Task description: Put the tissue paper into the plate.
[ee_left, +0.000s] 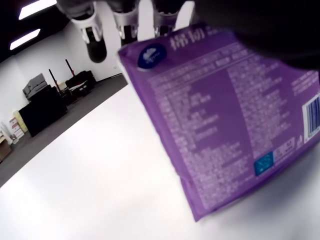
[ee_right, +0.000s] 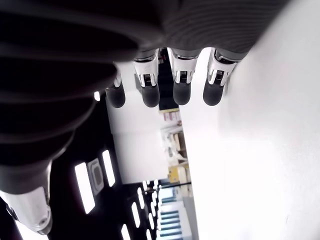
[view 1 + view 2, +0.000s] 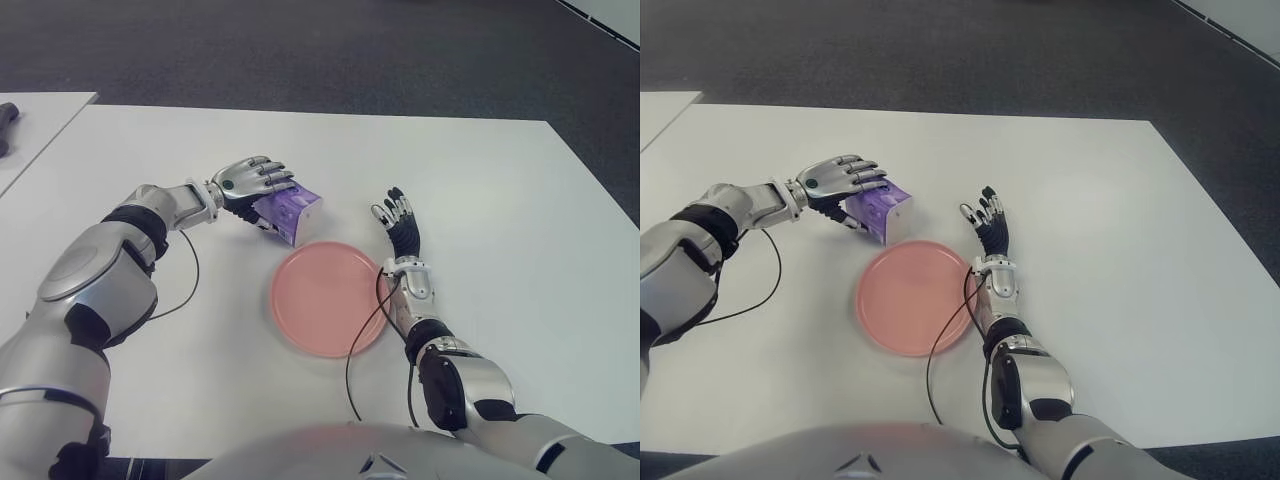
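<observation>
Left hand is open at the purple tissue pack, fingers extended over it, just beside the pink plate's far-left rim. Right hand shows right of plate on the white bench, fingers loosely extended, holding nothing.

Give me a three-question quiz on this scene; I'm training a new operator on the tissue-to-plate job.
1. True or false: the tissue pack already lies in the plate.
2. Which hand grasps the pack?
A. left hand
B. right hand
C. neither
3. Fill in: the right hand, fingers spread and holding nothing, shows beside the plate's ____ edge.

Key
1. False: the purple pack is beyond the plate's far-left rim, over the table, at the open left hand.
2. C: the left hand's fingers are still spread open at the pack.
3. Right.
</observation>
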Controlling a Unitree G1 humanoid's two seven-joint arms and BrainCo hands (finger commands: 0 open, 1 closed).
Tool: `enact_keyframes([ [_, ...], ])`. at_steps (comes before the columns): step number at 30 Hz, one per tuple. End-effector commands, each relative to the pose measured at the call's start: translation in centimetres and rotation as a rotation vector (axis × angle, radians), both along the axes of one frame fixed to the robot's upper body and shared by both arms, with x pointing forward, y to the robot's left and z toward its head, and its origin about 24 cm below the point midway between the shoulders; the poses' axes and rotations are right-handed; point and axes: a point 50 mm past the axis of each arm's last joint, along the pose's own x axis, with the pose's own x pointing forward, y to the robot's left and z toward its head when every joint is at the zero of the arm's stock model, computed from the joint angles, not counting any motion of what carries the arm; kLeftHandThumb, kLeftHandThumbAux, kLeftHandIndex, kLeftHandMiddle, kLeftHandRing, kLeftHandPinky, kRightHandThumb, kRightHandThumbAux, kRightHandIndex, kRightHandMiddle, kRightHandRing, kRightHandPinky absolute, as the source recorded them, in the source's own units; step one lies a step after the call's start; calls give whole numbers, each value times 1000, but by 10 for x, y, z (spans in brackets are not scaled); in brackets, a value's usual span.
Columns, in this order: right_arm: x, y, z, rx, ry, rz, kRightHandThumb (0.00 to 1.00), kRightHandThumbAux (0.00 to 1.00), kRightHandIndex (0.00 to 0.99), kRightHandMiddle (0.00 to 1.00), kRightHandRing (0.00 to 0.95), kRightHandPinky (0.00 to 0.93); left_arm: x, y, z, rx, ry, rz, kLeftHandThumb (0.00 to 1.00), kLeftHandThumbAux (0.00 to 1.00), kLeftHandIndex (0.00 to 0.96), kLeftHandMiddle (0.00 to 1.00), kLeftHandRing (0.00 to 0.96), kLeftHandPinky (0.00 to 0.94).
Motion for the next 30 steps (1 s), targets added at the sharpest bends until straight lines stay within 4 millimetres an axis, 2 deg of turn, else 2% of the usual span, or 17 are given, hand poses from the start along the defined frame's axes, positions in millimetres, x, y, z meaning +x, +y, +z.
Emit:
enact_keyframes([
  [1, -44, -6, -54, 41, 267, -33, 111, 645, 87, 88, 55, 53, -9, -5, -16, -25, 40, -22, 432, 143, 0, 0, 0, 0],
  [8, -44, -5, -54, 38, 269, -33, 107, 642, 85, 83, 53, 59, -9, -8, -15, -47, 9, -32, 431, 146, 0, 0, 0, 0],
  [17, -46, -6, -55, 26, 268, -32, 111, 627, 79, 83, 51, 58, -20, -14, -46, 17, 30, -20, 463, 163, 0, 0, 0, 0],
  [27, -47, -7, -55, 37, 258, -43, 111, 642, 84, 88, 59, 70, -21, -15, -57, 137, 20, -24, 503, 187, 0, 0, 0, 0],
  [30, -48, -8, -55, 40, 260, -43, 109, 635, 84, 87, 58, 70, -22, -15, -59, 151, 10, -31, 525, 206, 0, 0, 0, 28],
])
